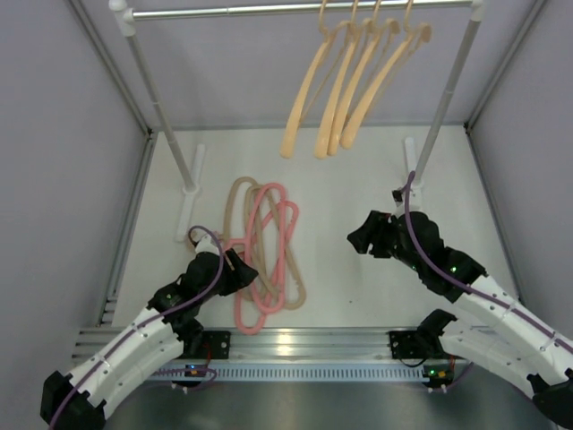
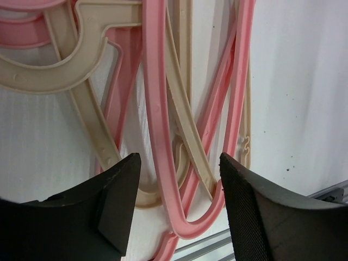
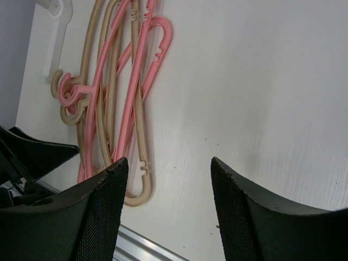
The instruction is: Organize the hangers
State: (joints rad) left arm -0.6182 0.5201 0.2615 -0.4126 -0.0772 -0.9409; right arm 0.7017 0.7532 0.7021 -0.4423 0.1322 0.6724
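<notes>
**White table, tangled hangers**

White table [image 1: 358, 269] down below, grey rail [image 1: 269, 11] up high. Four peach hangers [image 1: 354, 85] hang on the rail. Below them, pink hangers [image 1: 269, 251] and tan hangers [image 1: 243, 193] lie in a heap on the table. The left pincer [image 1: 239, 268] sits over the near end of the heap, fingers apart. The right pincer [image 1: 355, 239] hangs off to the right, fingers apart too, holding nothing.

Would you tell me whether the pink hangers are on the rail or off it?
Off: the pink hangers lie on the table among beige hangers; the rail holds only peach hangers.
</notes>
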